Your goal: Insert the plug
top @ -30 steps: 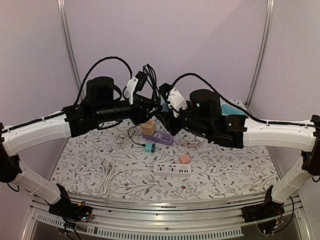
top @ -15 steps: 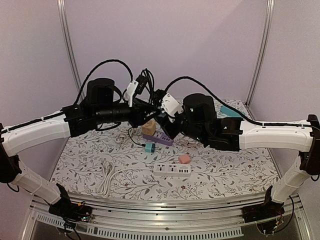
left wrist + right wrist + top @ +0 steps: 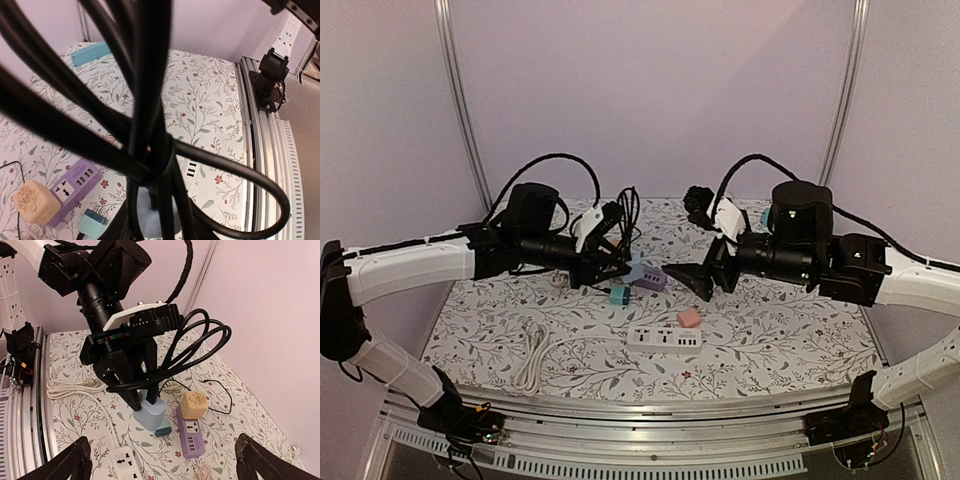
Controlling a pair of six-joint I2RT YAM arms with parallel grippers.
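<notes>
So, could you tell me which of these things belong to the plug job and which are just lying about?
Job: blue plug, its black cord, left gripper holding it, likely purple strip or white strip.
Lying about: beige cube, teal cube, pink cube, white cable.

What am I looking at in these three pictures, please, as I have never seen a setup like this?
These are two robot arms bolted at the near edge of a flowered table. The wide picture comes from a fixed camera above and behind them; the other two come from cameras on the wrists. The left tool grips a light-blue plug with black cable bunched in loops, so the left wrist view is mostly cable. The right tool is open and empty. On the table lie a white power strip, a purple power strip, a beige cube, a pink cube, a small teal block and a white cord.
</notes>
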